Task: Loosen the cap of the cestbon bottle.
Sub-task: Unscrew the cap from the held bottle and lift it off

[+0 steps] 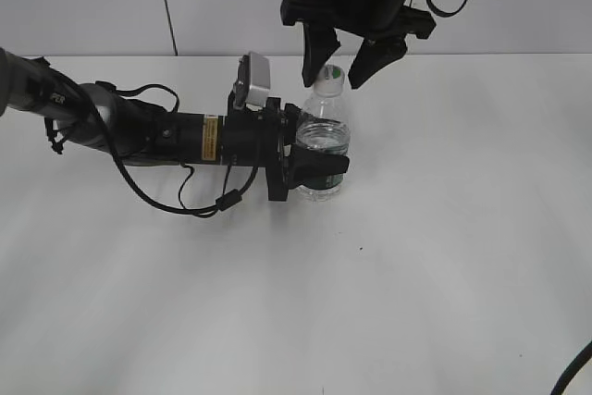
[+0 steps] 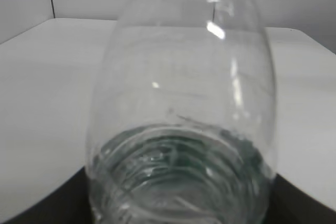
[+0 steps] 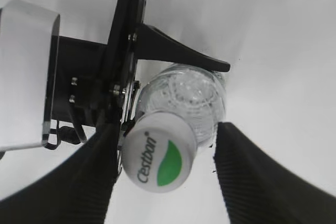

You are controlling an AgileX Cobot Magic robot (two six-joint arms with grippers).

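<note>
The cestbon bottle (image 1: 325, 131) stands upright on the white table, clear with a dark green label band low on its body. My left gripper (image 1: 319, 166) is shut on the bottle's lower body from the left. In the left wrist view the bottle (image 2: 181, 103) fills the frame. The cap (image 1: 333, 74) is white with a green mark on top. My right gripper (image 1: 352, 60) hangs open above it, one finger on each side of the cap, not touching. In the right wrist view the cap (image 3: 157, 159) lies between the open fingers (image 3: 165, 174), closer to the left one.
The white table (image 1: 416, 256) spreads around the bottle. The left arm (image 1: 139, 131) with its cables lies across the table's left half. A pale wall rises behind the table's far edge.
</note>
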